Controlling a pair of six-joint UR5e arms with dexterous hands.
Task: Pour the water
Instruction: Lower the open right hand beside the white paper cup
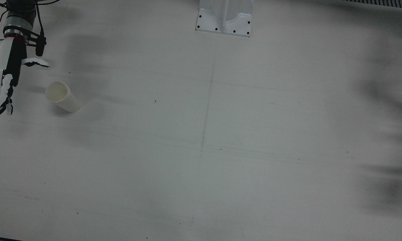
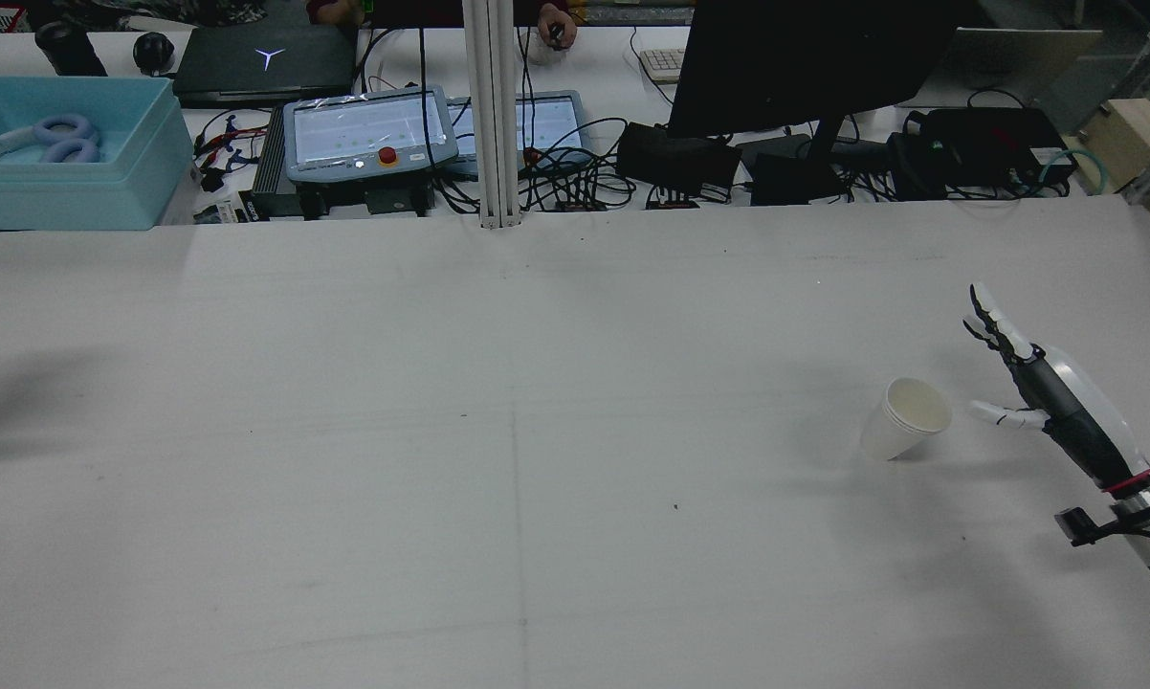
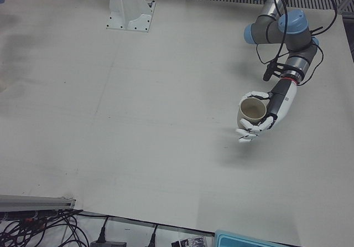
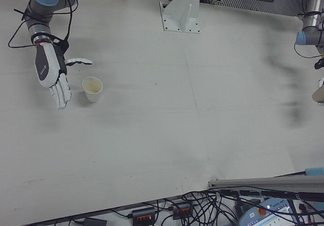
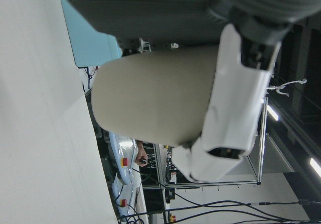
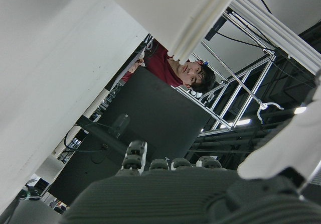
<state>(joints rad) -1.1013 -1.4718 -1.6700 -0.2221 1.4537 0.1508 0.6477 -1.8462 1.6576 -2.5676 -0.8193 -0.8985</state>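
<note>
Two hands — left hand [image 3: 264, 114] clasped around a beige cup [image 3: 251, 111], right hand [image 4: 53, 76] spread beside a white paper cup [image 4: 92, 88], untouched.

White table [image 2: 537, 431], cluttered desk [image 2: 824, 72] behind, dark monitor [image 2: 805, 57]

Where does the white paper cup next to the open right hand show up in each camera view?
Front view: paper cup upper left, beside the right hand.
Rear view: right side, left of that hand.
Right-front view: upper left.
Left-front view: not in it; the cup there is a different one, held by the left hand.
Left hand view: not in it.
Right hand view: the white ridged shape at the top may be it; uncertain.
Shared landmark: the white pedestal base.
</note>
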